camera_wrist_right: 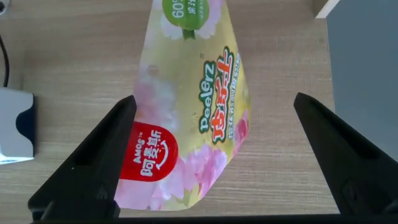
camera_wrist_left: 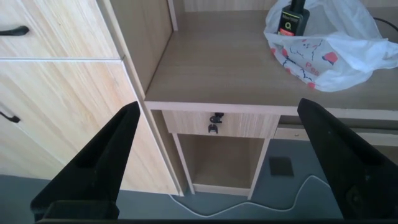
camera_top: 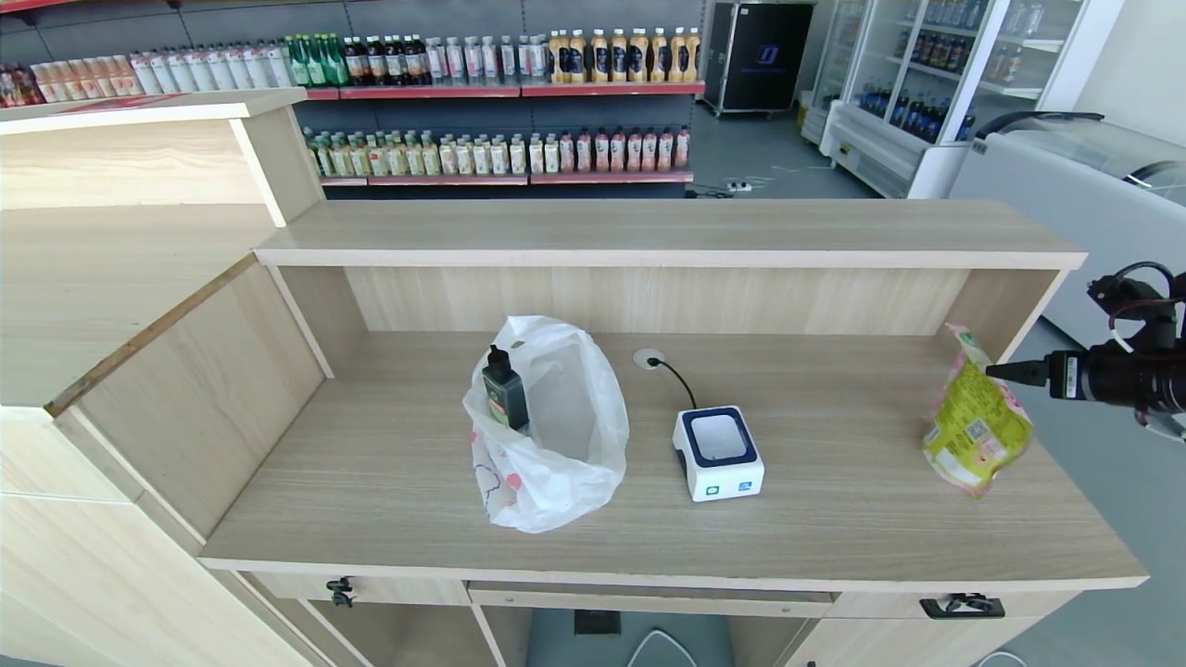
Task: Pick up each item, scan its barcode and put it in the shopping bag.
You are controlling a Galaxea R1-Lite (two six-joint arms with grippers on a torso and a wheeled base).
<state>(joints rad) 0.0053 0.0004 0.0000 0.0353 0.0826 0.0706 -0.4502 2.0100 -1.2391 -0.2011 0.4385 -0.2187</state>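
A yellow-green snack pouch (camera_top: 977,426) stands at the right end of the wooden counter (camera_top: 834,519). My right gripper (camera_top: 1010,372) hovers at its upper edge, open; in the right wrist view the pouch (camera_wrist_right: 193,93) lies between and beyond the spread fingers of that gripper (camera_wrist_right: 214,99). A white plastic shopping bag (camera_top: 556,435) sits mid-counter with a dark bottle (camera_top: 505,384) standing in it. The white barcode scanner (camera_top: 718,452) is right of the bag. My left gripper (camera_wrist_left: 219,104) is open and holds nothing, low off the counter's left front corner, with the bag (camera_wrist_left: 336,50) and bottle (camera_wrist_left: 292,18) beyond it.
The counter has a raised back shelf (camera_top: 667,232) and side walls. A cable (camera_top: 672,375) runs from the scanner to a hole in the top. Drawers with black handles (camera_top: 962,607) sit under the front edge. Cabinet doors (camera_wrist_left: 56,112) stand left of the counter.
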